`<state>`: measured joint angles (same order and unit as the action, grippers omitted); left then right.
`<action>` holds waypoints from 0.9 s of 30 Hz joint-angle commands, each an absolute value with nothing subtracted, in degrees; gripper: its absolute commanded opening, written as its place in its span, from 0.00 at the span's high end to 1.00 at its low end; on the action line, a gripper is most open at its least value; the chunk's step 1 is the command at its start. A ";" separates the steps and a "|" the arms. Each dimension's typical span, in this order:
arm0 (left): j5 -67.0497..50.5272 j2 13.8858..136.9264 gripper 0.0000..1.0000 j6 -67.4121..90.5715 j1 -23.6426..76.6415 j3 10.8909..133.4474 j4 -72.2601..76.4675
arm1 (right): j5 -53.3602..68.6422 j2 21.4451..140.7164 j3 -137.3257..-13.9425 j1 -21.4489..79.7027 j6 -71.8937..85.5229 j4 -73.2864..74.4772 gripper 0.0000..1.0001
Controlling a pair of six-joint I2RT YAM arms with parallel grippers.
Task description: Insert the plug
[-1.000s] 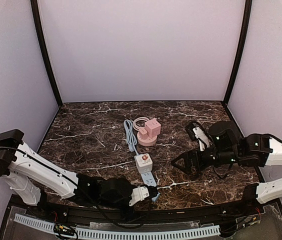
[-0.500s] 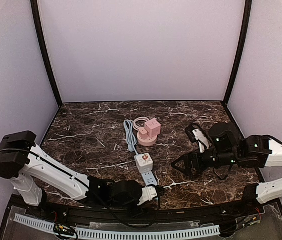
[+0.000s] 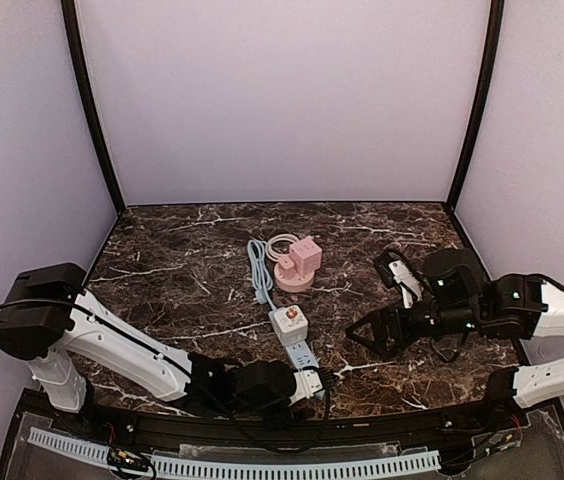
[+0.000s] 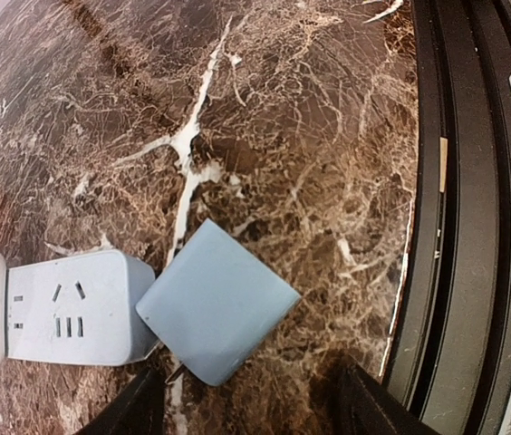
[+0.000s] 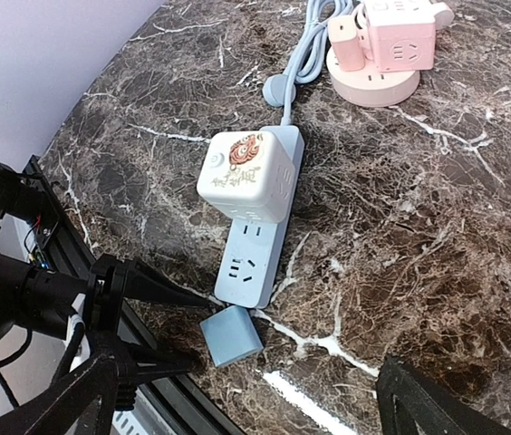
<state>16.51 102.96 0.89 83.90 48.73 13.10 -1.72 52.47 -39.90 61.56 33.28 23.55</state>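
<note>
A small blue plug [image 4: 217,313] lies flat on the marble, touching the near end of the blue power strip [image 4: 70,308]. It also shows in the right wrist view [image 5: 231,334], below the strip [image 5: 255,258]. A white cube adapter [image 5: 248,174] sits plugged into the strip. My left gripper [image 3: 326,379] is open, with one finger on either side of the plug and not touching it [image 4: 251,412]. My right gripper [image 3: 362,334] is open and empty, hovering right of the strip and looking down on it [image 5: 246,412].
A pink cube socket on a round base [image 3: 300,262] stands behind the strip, with the coiled blue cable [image 3: 258,268] beside it. The black front rail [image 4: 473,227] runs close in front of the plug. My white and black right arm is at the right.
My left arm has slid right along the front edge, so its open fingers now flank the blue plug. My right gripper has barely shifted.
</note>
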 commanded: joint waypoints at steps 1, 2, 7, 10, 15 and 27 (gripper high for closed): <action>17.13 102.97 0.34 0.37 82.63 49.44 11.45 | -1.02 52.03 -38.94 62.00 33.23 22.03 0.01; 15.80 102.98 0.35 0.36 82.32 49.30 11.70 | -1.07 51.97 -38.95 62.03 33.25 21.98 0.01; 10.46 103.64 0.38 0.39 81.21 50.18 11.48 | -0.97 51.96 -38.96 62.05 33.36 22.12 0.01; 7.07 104.44 0.40 0.82 81.21 51.07 10.60 | -0.96 51.77 -39.09 62.03 33.30 22.34 0.01; 3.91 104.32 0.43 3.81 81.48 52.40 7.73 | -1.03 51.50 -39.25 62.03 33.32 22.52 0.01; 5.38 107.16 0.47 10.31 84.46 60.85 1.12 | -0.75 50.59 -39.81 62.05 33.75 23.65 0.01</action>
